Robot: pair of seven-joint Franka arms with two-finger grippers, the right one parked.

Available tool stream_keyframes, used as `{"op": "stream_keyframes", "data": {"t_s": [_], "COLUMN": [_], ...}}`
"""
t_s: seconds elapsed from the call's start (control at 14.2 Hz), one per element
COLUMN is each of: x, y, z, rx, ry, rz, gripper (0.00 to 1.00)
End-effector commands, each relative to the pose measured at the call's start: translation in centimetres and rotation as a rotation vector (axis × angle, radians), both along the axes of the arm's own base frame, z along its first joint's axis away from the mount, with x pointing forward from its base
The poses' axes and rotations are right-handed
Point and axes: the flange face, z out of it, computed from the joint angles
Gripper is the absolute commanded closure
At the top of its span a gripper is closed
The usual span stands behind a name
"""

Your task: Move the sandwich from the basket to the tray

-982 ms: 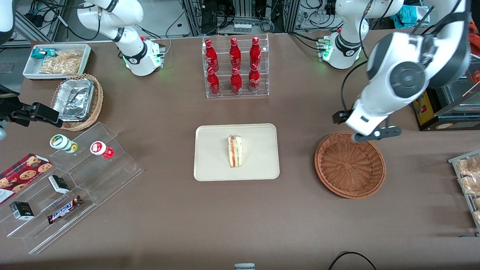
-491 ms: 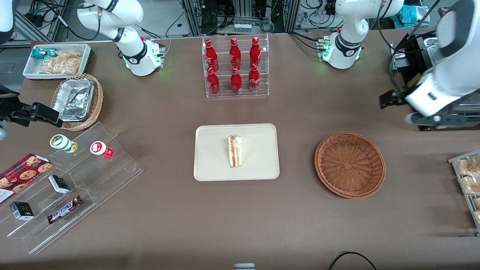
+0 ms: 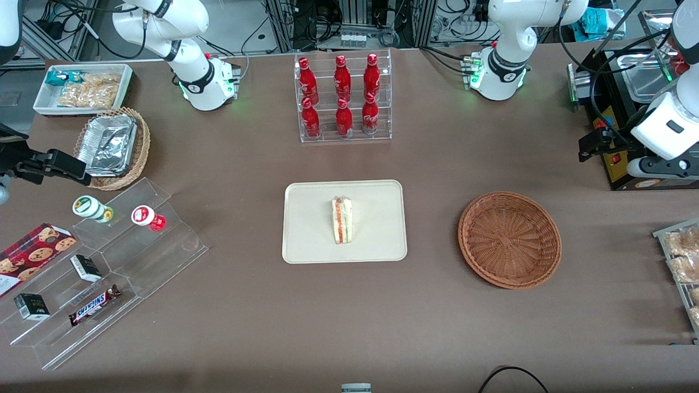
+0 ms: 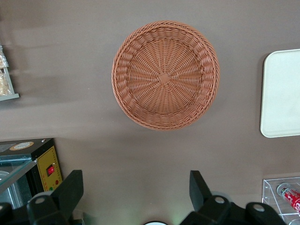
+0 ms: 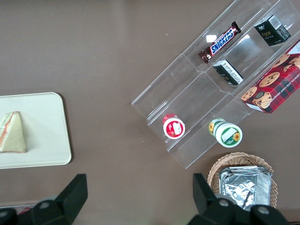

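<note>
The sandwich (image 3: pixel 342 220) lies in the middle of the cream tray (image 3: pixel 311 240), its red, orange and green filling edge up. It also shows in the right wrist view (image 5: pixel 11 133) on the tray (image 5: pixel 47 136). The reddish-brown basket (image 3: pixel 509 239) stands empty beside the tray, toward the working arm's end. My left gripper (image 3: pixel 663 165) hangs high above the table edge at the working arm's end, farther from the front camera than the basket. In the left wrist view my gripper (image 4: pixel 135 192) is open and empty, well above the empty basket (image 4: pixel 165 80) and the tray's corner (image 4: pixel 281 93).
A clear rack of red bottles (image 3: pixel 343 98) stands farther from the front camera than the tray. A black appliance (image 3: pixel 622 109) and a tray of snack bags (image 3: pixel 682 262) sit at the working arm's end. A stepped acrylic shelf (image 3: pixel 104 262), tan basket (image 3: pixel 112 147) and white bin (image 3: pixel 82 87) are at the parked arm's end.
My left arm has swung away from above the basket toward the working arm's end of the table and risen. The sandwich, tray and basket have not moved.
</note>
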Motion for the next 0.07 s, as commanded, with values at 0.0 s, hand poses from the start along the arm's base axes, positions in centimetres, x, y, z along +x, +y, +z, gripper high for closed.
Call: {"op": "stream_keyframes", "data": {"t_s": [0.0], "x": [-0.03], "y": [-0.37], "z": [0.42], "rx": [-0.028], "ry": [-0.009], "rz": [0.024], "gripper": [0.0]}}
